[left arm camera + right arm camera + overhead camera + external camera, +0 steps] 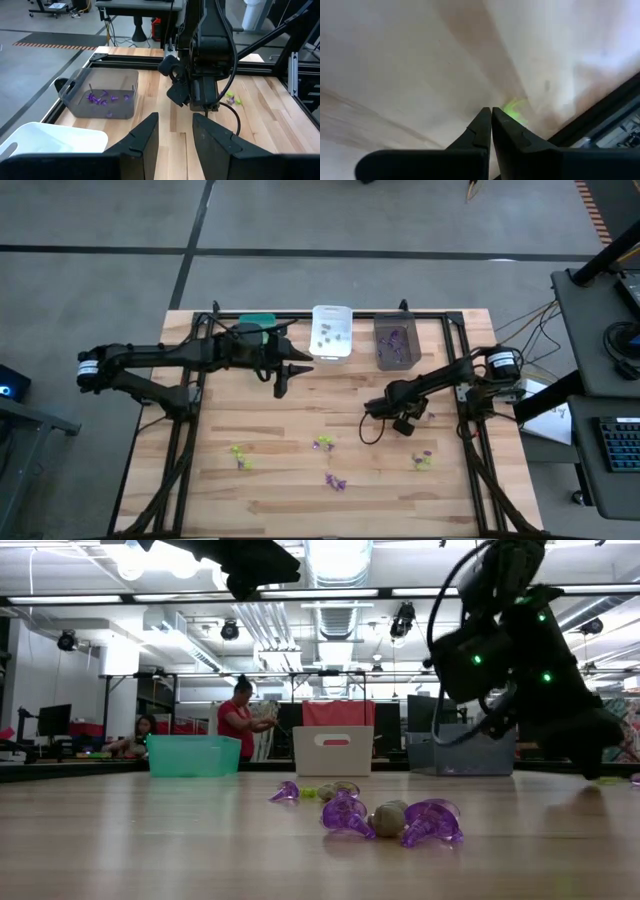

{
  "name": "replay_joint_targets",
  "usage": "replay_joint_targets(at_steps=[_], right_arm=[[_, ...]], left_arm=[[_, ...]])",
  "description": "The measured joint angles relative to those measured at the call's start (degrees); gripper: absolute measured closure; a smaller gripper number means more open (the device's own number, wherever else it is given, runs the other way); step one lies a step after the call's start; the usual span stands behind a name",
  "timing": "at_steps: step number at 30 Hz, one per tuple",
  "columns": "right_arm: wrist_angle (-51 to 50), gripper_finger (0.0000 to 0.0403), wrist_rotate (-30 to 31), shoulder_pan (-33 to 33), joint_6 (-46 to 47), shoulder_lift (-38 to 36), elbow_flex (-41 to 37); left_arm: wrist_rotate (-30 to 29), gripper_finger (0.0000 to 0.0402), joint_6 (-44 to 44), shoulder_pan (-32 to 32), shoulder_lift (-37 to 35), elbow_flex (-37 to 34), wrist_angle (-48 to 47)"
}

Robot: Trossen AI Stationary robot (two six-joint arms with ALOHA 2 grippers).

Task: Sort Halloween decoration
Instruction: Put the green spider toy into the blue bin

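Note:
Tiny purple and yellow-green trinkets lie in small groups on the wooden table [300, 420]: one group [240, 455] near left, one [323, 443] and one [335, 480] in the middle, one [423, 460] near right. My right gripper [491, 111] is shut, pointing steeply down at the table right of centre [372, 410]. A yellow-green trinket [516, 111] shows right at its tips. My left gripper [175, 125] [288, 376] hangs open and holds nothing, above the table before the bins. My right gripper comes at the table from above with its fingers shut. The yellow-green trinket [512, 109] lies against the tip of one finger [504, 120]. I cannot tell whether the fingers pinch a part of it or only stand beside it.
Three bins stand along the far edge: green [258, 330], white [332, 330] with a few small pieces in it, dark grey [396, 342] with purple trinkets in it. Black frame rails [465, 420] run along the table's sides. People show in the room behind [238, 720].

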Motion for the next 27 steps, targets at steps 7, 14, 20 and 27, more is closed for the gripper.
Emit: replay_joint_targets(at_steps=[7, 14, 20, 27], right_arm=[[-2.38, 0.0394, 1.81, 0.13, 0.54, -5.67, 3.52], [-3.83, 0.0394, 0.56, -0.54, 3.90, -9.81, 2.80], [-3.92, 0.0394, -0.31, -1.21, 4.36, -7.29, -1.54], [0.02, 0.0394, -0.32, -1.14, 3.83, -3.08, -4.99]], left_arm=[[0.01, 0.0300, -0.82, -1.31, 0.00, 0.00, 0.00], [0.02, 0.0300, -0.91, -3.76, 0.00, 0.00, 0.15], [0.02, 0.0300, -1.29, -4.75, 0.00, 0.00, 0.20], [0.02, 0.0300, -1.27, -4.81, 0.00, 0.00, 0.55]])
